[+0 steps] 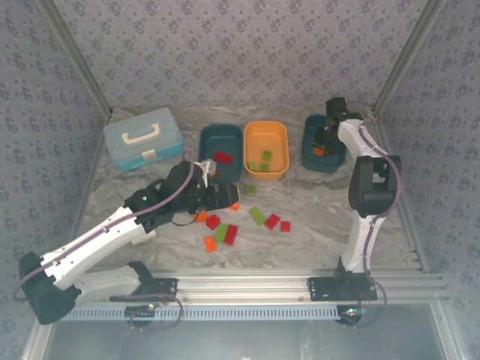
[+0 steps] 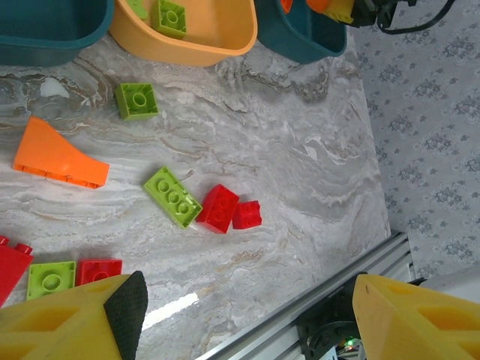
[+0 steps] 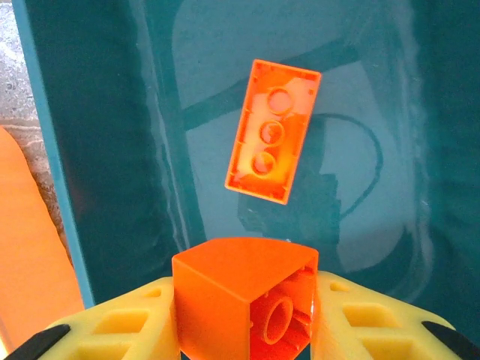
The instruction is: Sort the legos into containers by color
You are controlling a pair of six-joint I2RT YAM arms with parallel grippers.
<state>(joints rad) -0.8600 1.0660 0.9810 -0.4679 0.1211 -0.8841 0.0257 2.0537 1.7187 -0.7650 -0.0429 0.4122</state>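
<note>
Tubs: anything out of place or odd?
Nothing spilled or damaged. Only oddity: the orange tub holds green bricks, while the right teal tub holds an orange brick lying underside up.

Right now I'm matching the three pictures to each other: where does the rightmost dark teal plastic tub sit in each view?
Top external: the dark teal plastic tub is rightmost in the far row.
Left wrist: top edge, right of centre.
Right wrist: its wall and floor lie behind the held orange brick.
Shared landmark: the orange plastic tub beside it.
</note>
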